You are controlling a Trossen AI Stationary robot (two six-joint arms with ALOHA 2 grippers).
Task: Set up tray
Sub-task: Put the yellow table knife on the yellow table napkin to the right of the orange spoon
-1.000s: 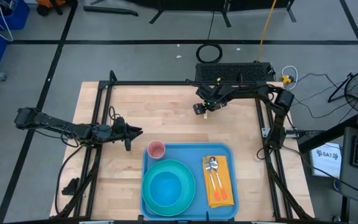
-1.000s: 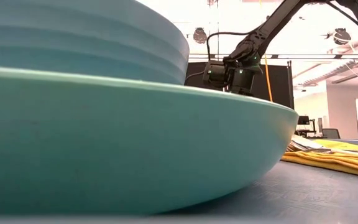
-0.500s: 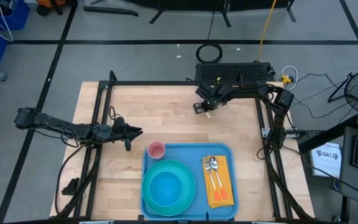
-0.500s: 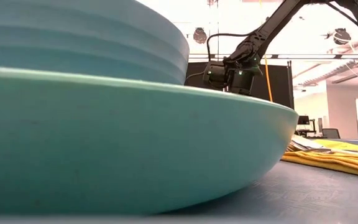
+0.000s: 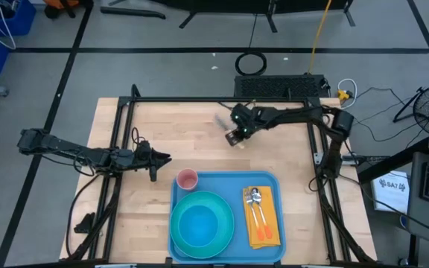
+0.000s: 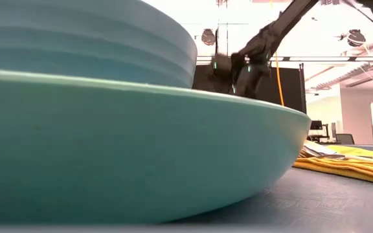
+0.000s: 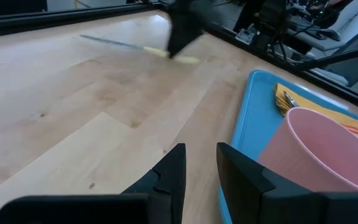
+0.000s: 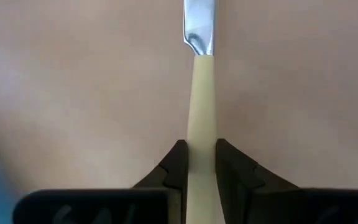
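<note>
Right arm now carries a knife off the far edge of the table toward the tray.

In the high view the right gripper sits left of and below its place a second ago, just above frame centre; its fingers clamp the cream handle of a knife. The tray lies at lower centre, holding plate, bowl, pink cup and napkin with spoon and fork. The knife appears the last missing piece. The left gripper waits beside the cup, fingers slightly parted and empty.
</note>
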